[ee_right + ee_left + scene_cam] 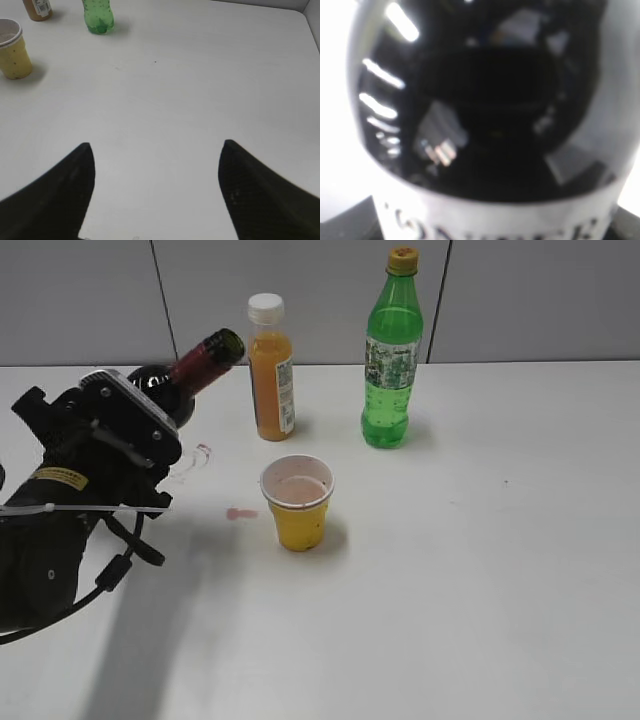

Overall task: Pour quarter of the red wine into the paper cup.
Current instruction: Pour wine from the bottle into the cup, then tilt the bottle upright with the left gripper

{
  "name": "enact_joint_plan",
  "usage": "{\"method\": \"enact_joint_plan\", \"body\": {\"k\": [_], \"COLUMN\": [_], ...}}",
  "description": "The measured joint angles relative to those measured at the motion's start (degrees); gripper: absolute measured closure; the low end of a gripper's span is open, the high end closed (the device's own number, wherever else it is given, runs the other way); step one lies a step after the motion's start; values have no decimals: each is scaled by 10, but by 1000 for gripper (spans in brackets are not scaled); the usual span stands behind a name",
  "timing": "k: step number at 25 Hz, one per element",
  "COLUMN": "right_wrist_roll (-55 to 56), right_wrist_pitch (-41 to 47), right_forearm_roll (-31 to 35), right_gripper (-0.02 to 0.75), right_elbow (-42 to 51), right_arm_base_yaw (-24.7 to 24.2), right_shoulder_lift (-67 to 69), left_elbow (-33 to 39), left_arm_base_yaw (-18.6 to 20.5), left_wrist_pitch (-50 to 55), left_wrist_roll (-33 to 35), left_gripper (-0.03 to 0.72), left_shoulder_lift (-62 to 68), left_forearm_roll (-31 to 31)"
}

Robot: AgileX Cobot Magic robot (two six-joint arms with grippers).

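The red wine bottle (203,361) is dark glass with a dark red foil neck. It is lifted off the table and tilted, with its open mouth pointing up and to the right, left of the cup. My left gripper (140,405) is shut on its body. In the left wrist view the bottle's dark shoulder (485,110) and white label fill the frame. The yellow paper cup (298,502) stands upright at mid-table with a pinkish inside; it also shows in the right wrist view (12,48). My right gripper (156,147) is open and empty above bare table.
An orange juice bottle (270,370) with a white cap and a green soda bottle (392,355) stand behind the cup. A small pink spill (240,513) lies on the white table left of the cup. A small red stain (195,458) lies near my left arm.
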Motion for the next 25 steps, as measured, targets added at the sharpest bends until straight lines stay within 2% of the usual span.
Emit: {"method": "enact_joint_plan", "body": {"k": [21,25], "right_wrist_roll": [0,0], "right_wrist_pitch": [0,0], "right_forearm_roll": [0,0], "right_gripper": [153,153], "right_elbow": [0,0], "right_arm_base_yaw": [0,0], "right_shoulder_lift": [0,0], "left_elbow": [0,0], "left_arm_base_yaw": [0,0], "left_wrist_pitch": [0,6], "left_wrist_roll": [153,209], "left_gripper": [159,159], "left_shoulder_lift": [0,0], "left_forearm_roll": [-8,-8]}}
